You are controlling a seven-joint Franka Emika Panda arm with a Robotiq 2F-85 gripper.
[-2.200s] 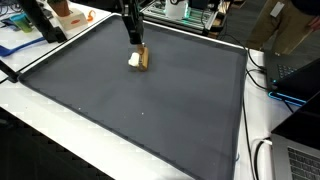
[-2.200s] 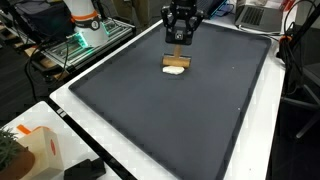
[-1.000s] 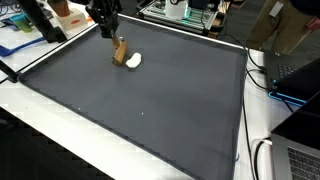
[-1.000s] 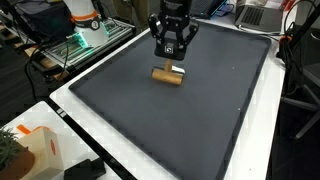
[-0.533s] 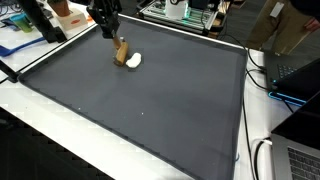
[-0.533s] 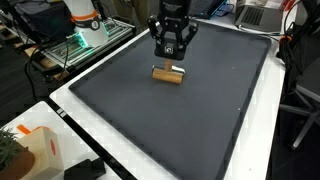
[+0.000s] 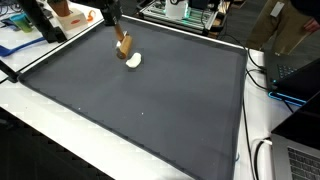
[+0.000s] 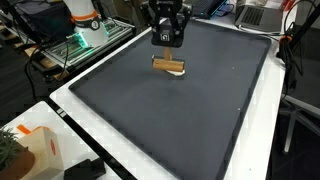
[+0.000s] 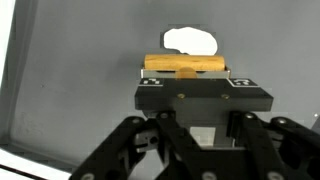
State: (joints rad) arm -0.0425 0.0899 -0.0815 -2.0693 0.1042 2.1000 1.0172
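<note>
Wrist view: black gripper (image 9: pixel 188 78) clamped on tan wooden block (image 9: pixel 186 66), white rounded lump (image 9: pixel 190 41) beyond it on dark grey mat (image 9: pixel 70 60). In both exterior views, block (image 7: pixel 125 47) (image 8: pixel 169 66) now sits higher than half a second ago, probably lifted, so the grasp holds. Lump (image 7: pixel 133 60) stays down.

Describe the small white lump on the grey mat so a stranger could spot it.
On the big dark grey mat, look under the black gripper. Beside the brown wooden cylinder that it grips lies a small white rounded lump, the only pale, unheld thing there.
</note>
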